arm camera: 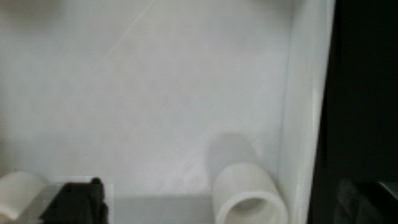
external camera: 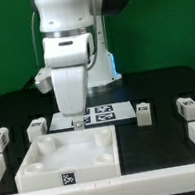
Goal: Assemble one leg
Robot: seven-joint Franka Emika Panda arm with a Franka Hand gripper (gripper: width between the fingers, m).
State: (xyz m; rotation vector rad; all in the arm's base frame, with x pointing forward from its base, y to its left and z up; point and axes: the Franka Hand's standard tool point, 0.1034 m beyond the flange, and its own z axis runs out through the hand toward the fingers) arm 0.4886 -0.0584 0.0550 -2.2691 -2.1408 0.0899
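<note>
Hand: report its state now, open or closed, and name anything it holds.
Hand: open, holding nothing; one finger shows well clear of centre in the wrist view, low over the white tray-like piece.

From in front of the white tray (external camera: 41, 175) and a little above it, the exterior view looks across it to the arm (external camera: 70, 49) behind, far enough back to take in the marker board (external camera: 103, 113) and black table (external camera: 164, 146). The wrist view hangs close over the tray, facing down past the gripper (arm camera: 222, 205). Both views share the tray's white floor
</note>
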